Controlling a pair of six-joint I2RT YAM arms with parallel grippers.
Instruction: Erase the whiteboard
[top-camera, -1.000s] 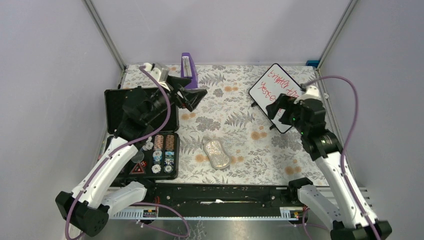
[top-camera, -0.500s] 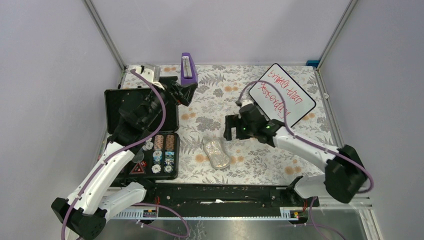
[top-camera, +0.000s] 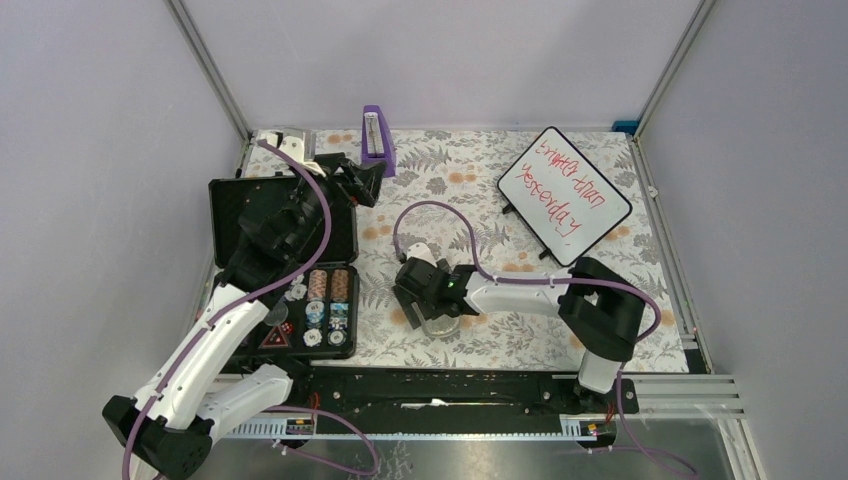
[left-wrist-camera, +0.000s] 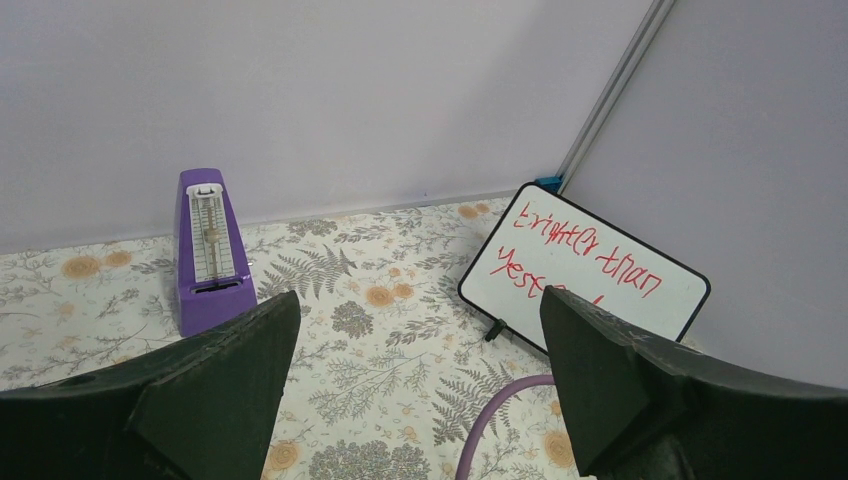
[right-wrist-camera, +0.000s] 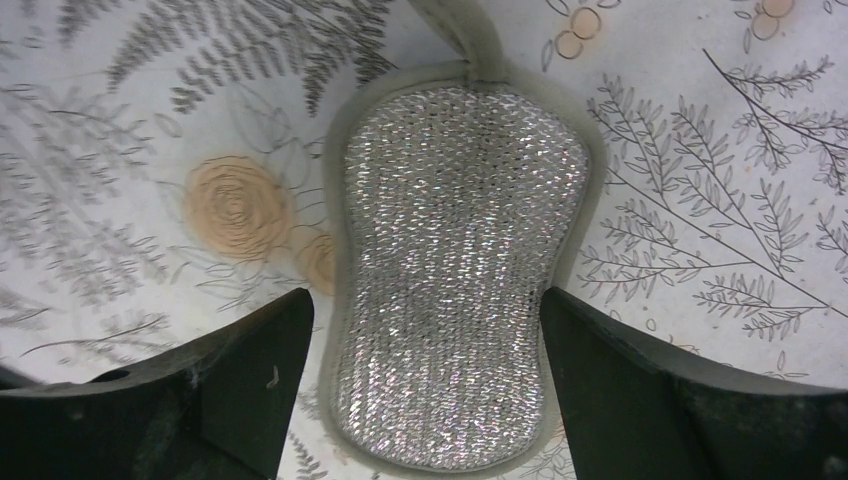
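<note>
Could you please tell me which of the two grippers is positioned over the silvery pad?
The right gripper: its open jaws straddle the silvery pad, whereas the left gripper hangs open near the purple metronome.

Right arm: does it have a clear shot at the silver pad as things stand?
Probably yes. The right gripper hangs right above the silver pad, jaws open and standing either side of it, and nothing lies on the pad or between it and the gripper.
</note>
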